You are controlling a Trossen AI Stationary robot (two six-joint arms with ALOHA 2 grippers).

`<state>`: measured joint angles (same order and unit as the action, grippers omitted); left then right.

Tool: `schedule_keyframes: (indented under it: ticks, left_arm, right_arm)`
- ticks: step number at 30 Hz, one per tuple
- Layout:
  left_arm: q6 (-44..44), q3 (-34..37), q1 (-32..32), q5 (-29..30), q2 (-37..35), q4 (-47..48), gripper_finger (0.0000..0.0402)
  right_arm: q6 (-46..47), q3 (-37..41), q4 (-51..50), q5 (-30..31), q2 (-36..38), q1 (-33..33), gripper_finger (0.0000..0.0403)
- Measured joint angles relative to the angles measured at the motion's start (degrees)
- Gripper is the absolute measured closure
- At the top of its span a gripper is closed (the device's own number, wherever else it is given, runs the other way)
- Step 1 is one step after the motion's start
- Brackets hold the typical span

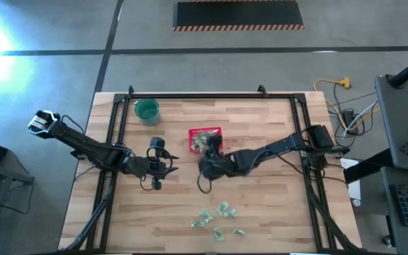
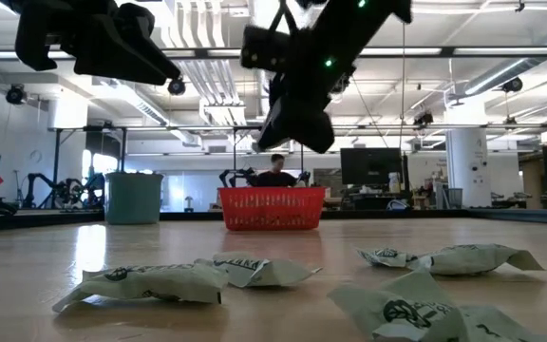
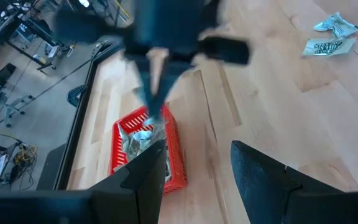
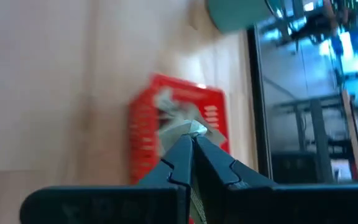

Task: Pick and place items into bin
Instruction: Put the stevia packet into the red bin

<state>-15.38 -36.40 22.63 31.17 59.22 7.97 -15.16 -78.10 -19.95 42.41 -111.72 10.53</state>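
The red basket (image 1: 205, 132) stands at the table's middle with pale green-and-white packets (image 3: 135, 143) inside. My right gripper (image 1: 205, 146) hovers just over the basket's near edge, shut on one packet (image 4: 186, 129); in the low view it hangs above the basket (image 2: 272, 208). My left gripper (image 3: 194, 165) waits open left of the basket, pointing at it, with nothing between its fingers. Several more packets (image 1: 214, 219) lie flat on the wood near the table's front edge. My right gripper pinches a crinkled edge of the packet (image 4: 191, 132) between its two fingertips (image 4: 178, 155). The fingers slant down from the table's right side toward the basket. The packet is lifted clear of the table and sits over the basket's open top.
A round teal cup (image 1: 147, 110) stands at the far left of the table, behind my left arm. A black frame runs along the table's left, right and far edges (image 1: 190, 97). Bare wood lies between the basket and the packets at the front.
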Motion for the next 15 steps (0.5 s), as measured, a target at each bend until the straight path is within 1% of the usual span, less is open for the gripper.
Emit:
schedule_keyframes:
  ticks: [3, 7, 9, 13, 15]
  left_arm:
    - [0.0, 0.0, 0.0, 0.0, 0.0, 0.1, 0.0237]
    - [0.0, 0.0, 0.0, 0.0, 0.0, 0.1, 0.0237]
    - [0.0, 0.0, 0.0, 0.0, 0.0, 0.2, 0.0237]
    - [0.0, 0.0, 0.0, 0.0, 0.0, 0.2, 0.0237]
    - [0.0, 0.0, 0.0, 0.0, 0.0, 0.2, 0.0237]
  right_arm:
    - [1.8, 0.3, -0.7, -0.5, 0.0, -3.7, 0.0394]
    - [6.6, 1.8, -1.2, -0.9, 0.0, -8.2, 0.0394]
    - [8.2, 2.5, -1.3, -3.1, 0.0, -9.8, 0.0394]
    - [9.3, 3.3, -1.3, -9.5, 0.0, -11.3, 0.0394]
    - [10.1, 3.3, -1.3, -10.0, 0.0, -11.5, 0.0394]
